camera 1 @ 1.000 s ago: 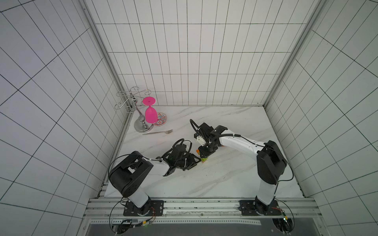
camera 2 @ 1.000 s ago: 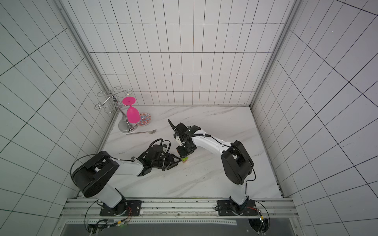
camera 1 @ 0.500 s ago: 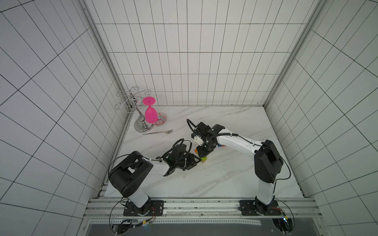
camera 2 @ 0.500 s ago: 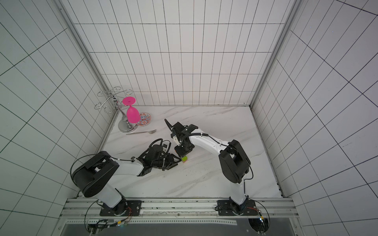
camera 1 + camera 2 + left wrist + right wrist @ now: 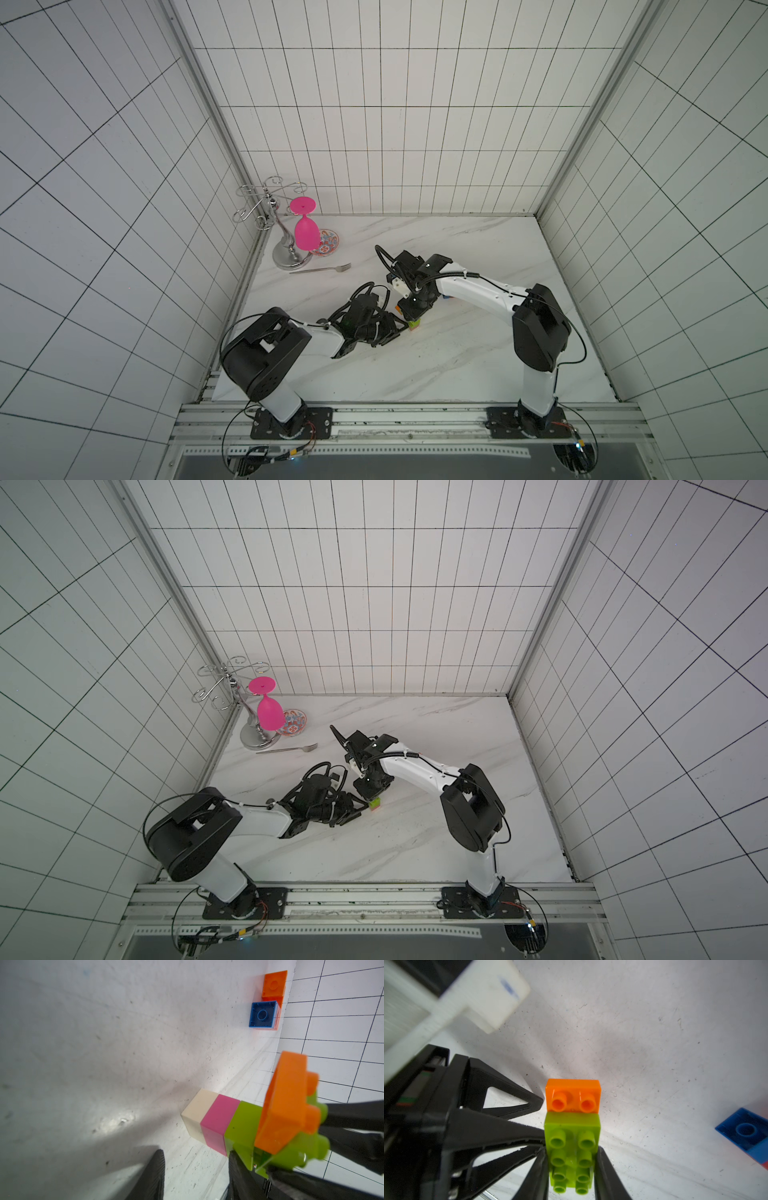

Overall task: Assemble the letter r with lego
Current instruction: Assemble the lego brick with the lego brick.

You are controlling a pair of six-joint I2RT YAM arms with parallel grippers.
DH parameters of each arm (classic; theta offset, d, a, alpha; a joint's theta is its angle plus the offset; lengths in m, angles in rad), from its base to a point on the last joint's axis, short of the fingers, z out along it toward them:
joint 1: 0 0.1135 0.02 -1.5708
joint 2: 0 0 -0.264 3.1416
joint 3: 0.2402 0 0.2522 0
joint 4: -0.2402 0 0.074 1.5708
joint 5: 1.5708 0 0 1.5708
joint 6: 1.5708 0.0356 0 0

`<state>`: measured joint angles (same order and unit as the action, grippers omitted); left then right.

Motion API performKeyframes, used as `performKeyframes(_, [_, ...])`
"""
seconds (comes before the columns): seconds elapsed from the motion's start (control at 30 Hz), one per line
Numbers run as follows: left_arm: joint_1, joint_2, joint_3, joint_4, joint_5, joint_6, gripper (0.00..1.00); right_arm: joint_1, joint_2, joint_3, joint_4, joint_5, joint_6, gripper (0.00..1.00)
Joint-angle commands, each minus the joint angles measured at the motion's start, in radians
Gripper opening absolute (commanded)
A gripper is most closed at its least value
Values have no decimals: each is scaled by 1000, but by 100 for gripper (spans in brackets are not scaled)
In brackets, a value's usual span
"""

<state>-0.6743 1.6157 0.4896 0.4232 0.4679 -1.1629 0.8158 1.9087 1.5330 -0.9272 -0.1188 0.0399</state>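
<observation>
Roughly at the middle of the tabletop (image 5: 415, 374) stands a small lego column (image 5: 414, 327), and both my arms meet at it in both top views. In the left wrist view the column reads, from the marble outward: a cream brick (image 5: 199, 1113) on the surface, a pink brick (image 5: 218, 1120) on it, then a lime green brick (image 5: 243, 1126), with an orange brick (image 5: 284, 1101) at the top end, which looks slightly tilted there. My right pincer (image 5: 572, 1167) comes down from above and is clenched on the lime green brick, one finger on each long side. The right wrist view shows eight green studs running back between those fingers and the orange brick's two studs at the far end. My left pincer (image 5: 193, 1155) lies low over the tabletop, reaching in from the left side. Its jaws are parted with only bare marble between them, grasping nothing, and its fingertips (image 5: 534, 1102) sit close against the column's side; whether they touch I cannot tell. Beyond the column from my left pincer, well apart, a blue brick (image 5: 262, 1015) lies hollow side up on a reddish piece, just beside a loose orange brick (image 5: 274, 985). In the rear left corner a pink goblet (image 5: 306, 232) hangs upside down from a metal rack (image 5: 286, 255), beside a patterned dish (image 5: 330, 243), with a fork (image 5: 322, 269) lying just in front.
</observation>
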Motion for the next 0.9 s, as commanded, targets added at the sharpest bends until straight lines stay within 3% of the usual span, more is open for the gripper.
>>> performKeyframes(0.0, [1, 9, 4, 19, -4, -10, 42, 11, 28, 36, -22, 23, -20, 0])
performKeyframes(0.87, [0, 26, 6, 35, 8, -11, 42, 0, 84, 61, -45, 55, 121, 0])
